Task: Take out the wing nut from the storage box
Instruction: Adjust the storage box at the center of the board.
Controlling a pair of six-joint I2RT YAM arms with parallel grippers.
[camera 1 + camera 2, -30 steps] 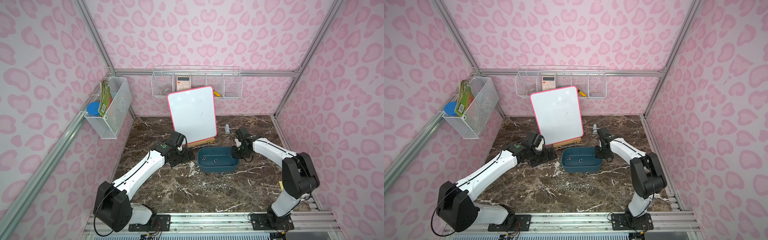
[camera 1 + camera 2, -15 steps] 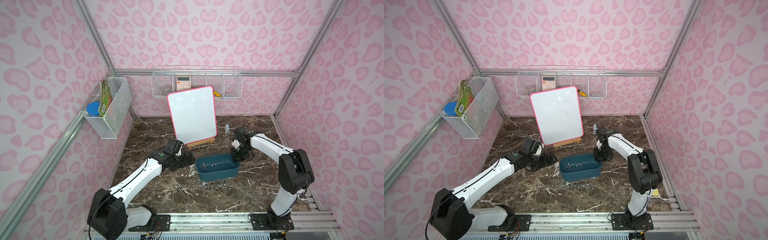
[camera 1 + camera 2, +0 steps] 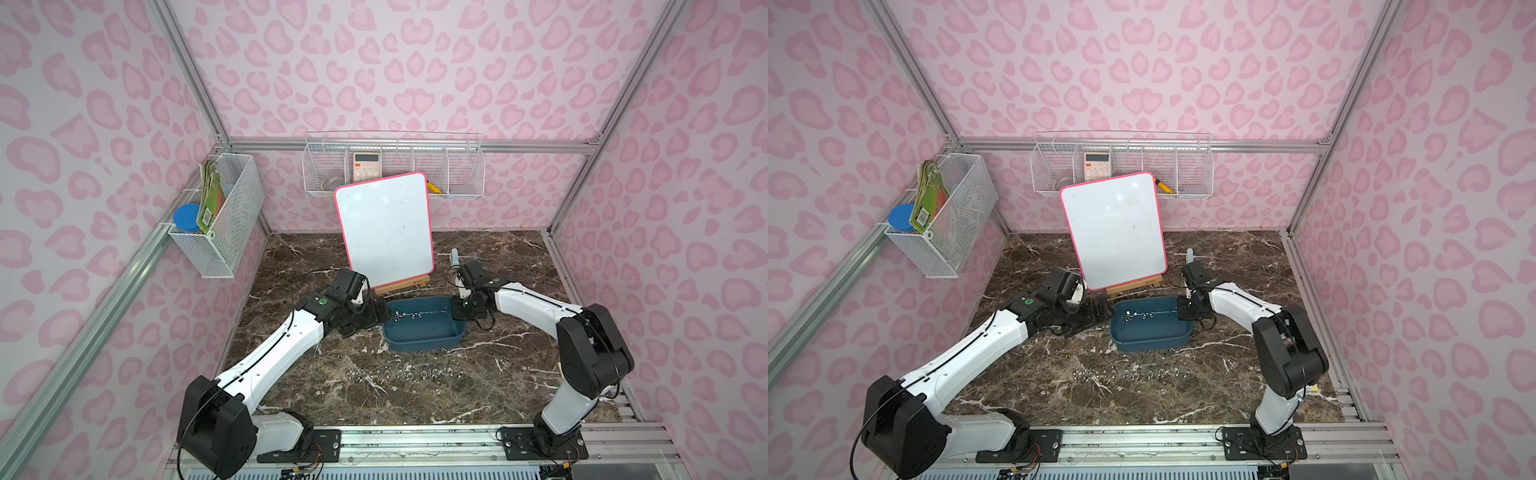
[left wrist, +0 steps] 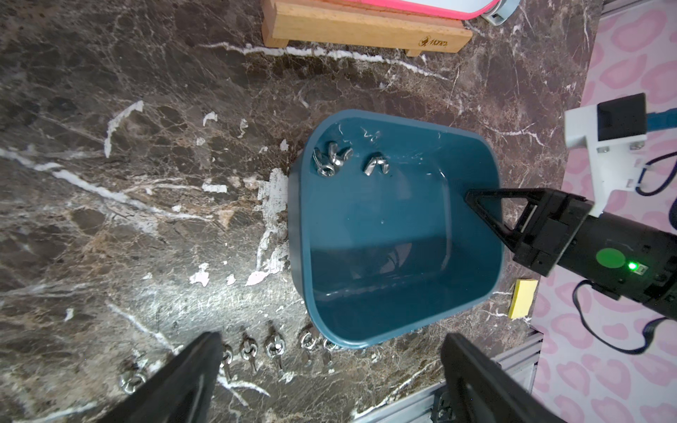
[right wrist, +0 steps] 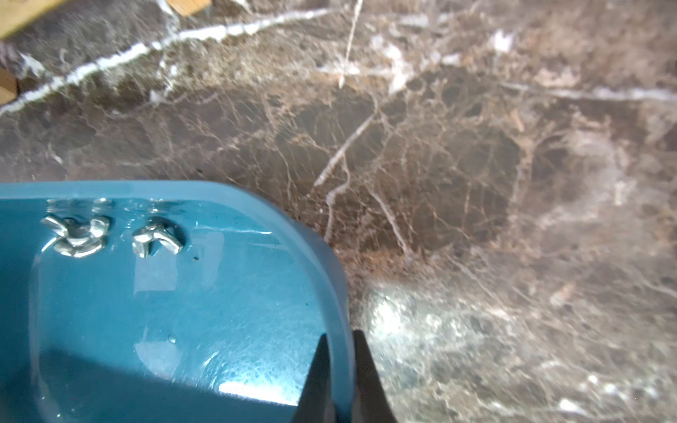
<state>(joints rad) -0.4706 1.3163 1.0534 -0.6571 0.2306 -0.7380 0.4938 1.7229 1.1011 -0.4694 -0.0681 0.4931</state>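
The dark teal storage box (image 3: 424,334) (image 3: 1150,337) sits tilted on the marble in front of the whiteboard. My right gripper (image 5: 339,335) (image 3: 459,309) is shut on the box's right rim, one finger inside the wall and one outside. Three silver wing nuts lie inside against the far wall near the left corner, a pair (image 4: 331,161) (image 5: 77,234) touching and a single one (image 4: 375,164) (image 5: 157,238) beside them. My left gripper (image 4: 331,337) (image 3: 380,311) is open and empty, just off the box's left end.
A row of several wing nuts (image 3: 407,374) (image 4: 274,346) lies on the table in front of the box. The whiteboard (image 3: 384,228) stands on a wooden easel (image 4: 366,29) right behind it. A yellow sponge (image 4: 522,298) lies near the right rail. White wire baskets (image 3: 392,174) hang on the walls.
The box has been tipped in my right gripper's hold and the nuts inside have slid to its far wall. The box's left end has shifted a little closer to my left gripper, still open.
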